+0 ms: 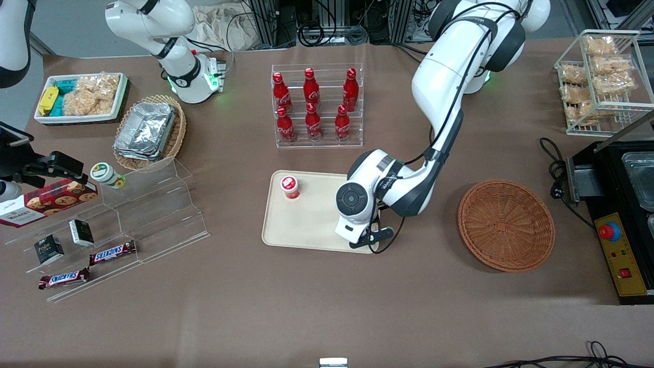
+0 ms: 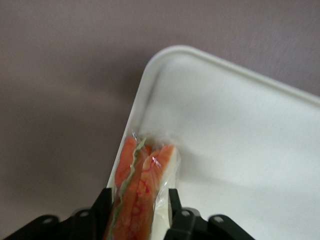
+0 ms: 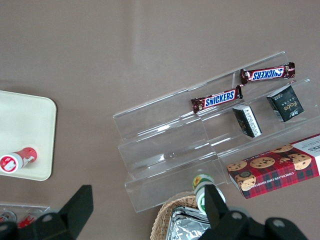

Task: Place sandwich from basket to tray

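In the left wrist view the sandwich (image 2: 142,175), wrapped in clear film with its orange-red filling edge showing, stands between my gripper's (image 2: 140,195) black fingers, which are shut on it. Its tip rests just inside a rounded corner of the cream tray (image 2: 240,150). In the front view my gripper (image 1: 364,240) hangs low over the tray (image 1: 306,225) corner nearest the camera and the basket, and the hand hides the sandwich. The reddish-brown wicker basket (image 1: 506,225) lies beside the tray toward the working arm's end and holds nothing.
A small red-capped bottle (image 1: 290,187) stands on the tray. A clear rack of red cola bottles (image 1: 314,105) stands farther from the camera. Acrylic steps with snacks (image 1: 127,220) and a tan basket of foil containers (image 1: 148,130) lie toward the parked arm's end. Black equipment (image 1: 623,214) sits beside the basket.
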Robot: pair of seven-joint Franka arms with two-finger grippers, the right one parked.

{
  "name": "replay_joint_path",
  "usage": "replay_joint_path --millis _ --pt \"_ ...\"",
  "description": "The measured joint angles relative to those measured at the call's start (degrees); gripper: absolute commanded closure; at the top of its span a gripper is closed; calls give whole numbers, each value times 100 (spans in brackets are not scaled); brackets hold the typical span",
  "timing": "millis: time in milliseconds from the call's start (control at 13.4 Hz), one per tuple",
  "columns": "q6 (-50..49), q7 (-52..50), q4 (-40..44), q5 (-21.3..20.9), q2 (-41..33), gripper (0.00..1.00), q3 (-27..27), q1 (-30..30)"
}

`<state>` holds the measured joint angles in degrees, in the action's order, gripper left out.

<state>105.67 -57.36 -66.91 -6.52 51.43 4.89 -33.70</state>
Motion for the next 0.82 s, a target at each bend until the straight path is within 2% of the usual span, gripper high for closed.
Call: replay_joint_path --millis 149,372,595,818 --pt "0 -466 149 -82 -253 0 -19 15" --pt "-320 -792 224 -103 -1119 0 -113 178" --pt "-830 -821 222 -101 -1952 0 -139 680" --pt "-969 -801 159 -90 -2408 0 -139 1173"
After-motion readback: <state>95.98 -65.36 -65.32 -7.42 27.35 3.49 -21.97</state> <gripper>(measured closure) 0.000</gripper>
